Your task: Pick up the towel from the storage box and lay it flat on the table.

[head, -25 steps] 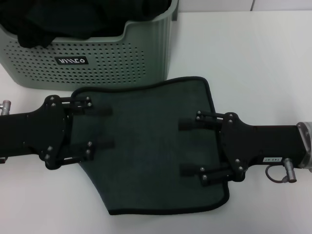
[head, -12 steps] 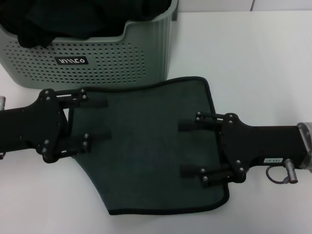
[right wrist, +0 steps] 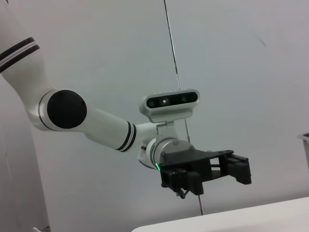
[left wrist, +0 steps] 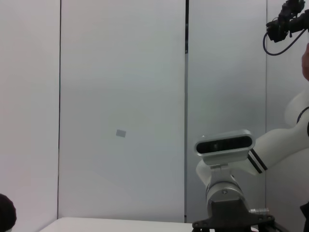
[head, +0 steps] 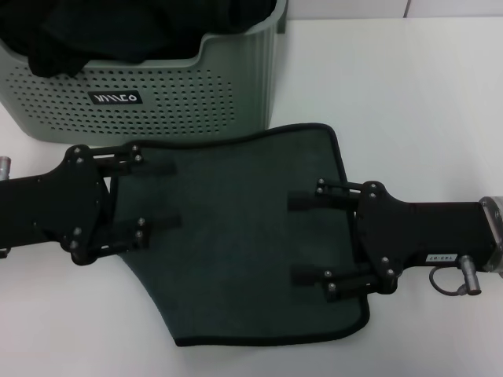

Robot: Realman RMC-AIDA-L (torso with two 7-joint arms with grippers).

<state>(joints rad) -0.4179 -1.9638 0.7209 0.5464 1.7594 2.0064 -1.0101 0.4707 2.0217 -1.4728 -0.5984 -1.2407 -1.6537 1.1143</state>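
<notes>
The dark teal towel (head: 236, 236) lies spread flat on the white table (head: 416, 102), just in front of the storage box (head: 236, 94). Its black hem shows along the far, right and near edges. My left gripper (head: 161, 196) is open and empty, its fingers over the towel's left edge. My right gripper (head: 305, 238) is open and empty, its fingers over the towel's right part. Whether the fingers touch the cloth I cannot tell. The left gripper also shows far off in the right wrist view (right wrist: 236, 170).
The pale grey-green box stands at the far left with black cloths (head: 118, 31) piled inside and a black label (head: 116, 98) on its front wall. White table lies bare to the right of the box and the towel.
My left gripper has hardly moved. The right gripper and the towel have not moved.
</notes>
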